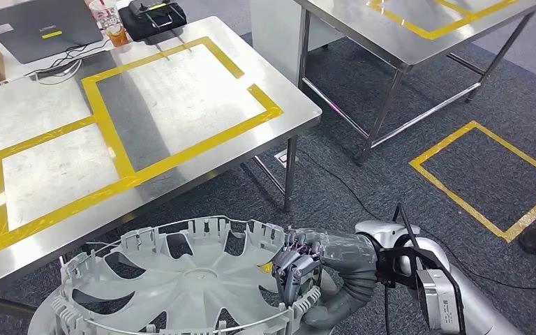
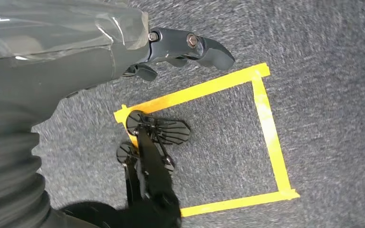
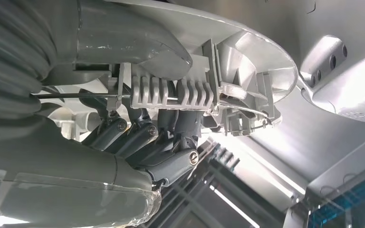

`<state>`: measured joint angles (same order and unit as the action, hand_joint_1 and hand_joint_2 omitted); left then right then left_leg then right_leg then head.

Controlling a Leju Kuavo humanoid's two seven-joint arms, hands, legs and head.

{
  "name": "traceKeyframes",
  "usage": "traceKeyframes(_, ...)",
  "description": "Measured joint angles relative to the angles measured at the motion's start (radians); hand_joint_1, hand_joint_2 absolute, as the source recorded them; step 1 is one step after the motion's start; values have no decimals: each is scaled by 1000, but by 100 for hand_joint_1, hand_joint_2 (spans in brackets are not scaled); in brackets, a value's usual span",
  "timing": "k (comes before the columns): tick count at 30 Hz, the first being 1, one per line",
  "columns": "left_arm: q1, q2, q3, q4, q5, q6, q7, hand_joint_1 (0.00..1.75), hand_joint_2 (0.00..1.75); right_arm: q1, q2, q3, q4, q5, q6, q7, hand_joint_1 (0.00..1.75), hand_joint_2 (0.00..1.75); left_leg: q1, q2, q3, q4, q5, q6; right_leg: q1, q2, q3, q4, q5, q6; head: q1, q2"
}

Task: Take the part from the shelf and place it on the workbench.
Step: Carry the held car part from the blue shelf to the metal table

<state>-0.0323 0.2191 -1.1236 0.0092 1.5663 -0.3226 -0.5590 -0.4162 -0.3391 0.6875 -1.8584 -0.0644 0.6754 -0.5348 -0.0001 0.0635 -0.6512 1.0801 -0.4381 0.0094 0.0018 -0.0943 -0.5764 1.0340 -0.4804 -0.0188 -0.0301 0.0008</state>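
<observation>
The part [image 1: 181,279] is a large round light-grey wheel cover with spokes and a toothed rim, low in the head view in front of the workbench's near edge. My right hand [image 1: 300,262] grips its rim on the right side, fingers curled over the edge. In the right wrist view the fingers [image 3: 171,137] wrap the ribbed rim clips of the part [image 3: 247,61]. The workbench [image 1: 42,112] is a steel table marked with yellow tape rectangles, just beyond the part. My left hand [image 2: 180,47] hangs over the carpet with nothing in it.
A laptop [image 1: 42,28], a cup [image 1: 115,31] and a black device [image 1: 157,17] sit at the workbench's far edge. A second steel table [image 1: 391,28] stands at the back right. A yellow tape square [image 1: 485,178] marks the grey carpet on the right.
</observation>
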Motion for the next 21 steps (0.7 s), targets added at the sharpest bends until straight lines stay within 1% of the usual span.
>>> traceKeyframes(1,-1,1,3,0,0,1,4,0,175,-1,0,-1,0,0,0,-1,175,175,-7,18,16,-32,4,7,2,-10,2,-1,-3,3,1,0)
traceKeyframes(2,-2,1,5,0,0,4,6,0,175,-1,1,-2,1,0,0,-2,175,175,-12,23,18,-40,1,12,2,-22,4,-2,-5,7,1,0)
traceKeyframes(3,-1,1,6,0,0,7,8,0,175,-1,2,-2,1,0,1,-4,175,175,-14,11,17,-45,3,15,2,-34,7,-5,-6,12,1,0)
traceKeyframes(4,0,1,6,0,0,10,10,0,175,-1,3,-3,1,0,1,-6,175,175,-10,-3,25,-54,7,19,1,-40,9,-6,-9,16,0,0)
traceKeyframes(5,0,0,6,0,0,11,11,0,175,-1,4,-4,2,0,1,-7,175,175,-6,-16,34,-65,14,23,0,-28,10,0,-14,20,1,0)
traceKeyframes(6,-1,-2,6,0,0,11,12,0,175,-1,4,-5,2,0,1,-9,175,175,-1,-31,44,-76,21,27,0,-2,2,22,-25,21,2,0)
traceKeyframes(7,-3,-4,6,0,0,11,13,0,175,-1,4,-5,4,0,1,-9,175,175,4,-46,53,-85,26,29,-3,32,-19,67,-44,21,5,0)
traceKeyframes(8,-7,-7,7,0,0,10,14,0,175,0,3,-6,5,0,1,-10,175,175,5,-61,54,-87,28,31,-5,64,-49,128,-67,20,7,0)
traceKeyframes(9,-10,-9,8,0,0,10,14,0,175,1,3,-6,6,0,1,-10,175,175,5,-77,53,-87,29,31,-7,80,-85,194,-88,20,8,0)
traceKeyframes(10,-11,-12,9,0,0,9,15,0,175,2,3,-5,8,1,1,-10,175,175,6,-94,53,-87,28,31,-9,86,-115,243,-100,23,9,0)
traceKeyframes(11,-11,-15,10,0,0,10,16,0,175,3,3,-5,8,2,1,-10,175,175,7,-111,54,-86,28,30,-11,88,-129,257,-96,30,9,0)
traceKeyframes(12,-10,-17,12,0,0,10,17,0,175,3,4,-4,8,3,1,-10,175,175,8,-128,54,-85,27,28,-14,91,-124,231,-75,39,9,0)
traceKeyframes(13,-10,-19,13,0,0,11,17,0,175,2,5,-4,8,4,1,-10,175,175,10,-145,55,-83,25,26,-18,98,-101,170,-43,50,9,0)
traceKeyframes(14,-10,-20,15,0,0,12,17,0,175,2,5,-4,8,5,1,-10,175,175,11,-160,55,-80,23,22,-23,115,-70,97,-9,59,10,0)
traceKeyframes(15,-10,-20,16,0,0,13,16,0,175,1,5,-4,8,6,1,-10,175,175,11,-174,53,-76,20,16,-26,130,-44,36,16,60,10,0)
traceKeyframes(16,-9,-20,17,0,0,14,15,0,175,1,6,-5,7,7,0,-10,175,175,11,-185,49,-73,19,10,-26,141,-27,-1,30,56,11,0)
traceKeyframes(17,-7,-20,17,0,0,15,13,0,175,0,8,-5,5,8,0,-11,175,175,11,-194,45,-71,18,4,-25,146,-21,-14,35,48,11,0)
traceKeyframes(18,-4,-19,18,0,0,15,12,0,175,0,9,-6,4,9,-1,-11,175,175,11,-202,41,-71,18,-3,-21,137,-19,-15,35,39,10,0)
traceKeyframes(19,0,-18,19,0,0,15,11,0,175,-1,12,-7,2,9,-2,-11,175,175,13,-205,40,-71,18,-8,-22,129,-18,-15,36,33,11,0)
traceKeyframes(20,2,-17,19,0,0,15,10,0,175,-2,13,-8,1,10,-2,-11,175,175,13,-189,36,-65,13,-13,-23,120,-16,-16,36,27,9,0)
traceKeyframes(21,3,-16,20,0,0,15,10,0,175,-3,15,-8,0,11,-2,-11,175,175,12,-161,25,-44,1,-19,-24,110,-13,-17,34,20,7,0)
